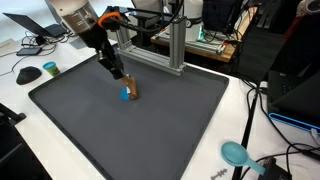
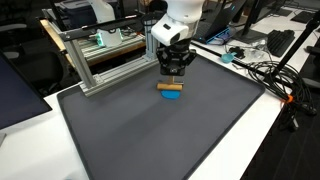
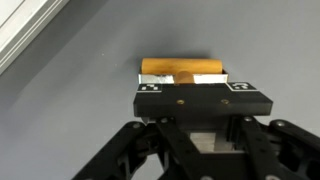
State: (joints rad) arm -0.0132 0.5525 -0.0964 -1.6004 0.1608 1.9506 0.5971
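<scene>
— Grey mat [image 2: 150, 140], dark and flat, spread over most of a white surface [image 2: 270, 140].
— And over the mat?
— Near the middle, a wood roller [image 2: 171, 87], held crosswise. Right under it in an exterior view, a blue piece [image 2: 172, 96], touching.
— Pincer?
— Pincer [image 1: 122, 80] straight above, pointing down, drawn in narrow on the roller. In the wrist view, roller [image 3: 180, 68] seen lengthwise just past the fingertips.
— Lifted or resting?
— Hard to tell from these angles.
— Room?
— Lab or office, crowded. Metal frame [image 1: 178, 45] along the mat's far edge. Mouse [image 1: 28, 74] on the white rim, cables [image 2: 262, 72] trailing off one side. Teal scoop [image 1: 236, 152] near a corner, well apart from the roller. Behind all that, screens and dark gear.
</scene>
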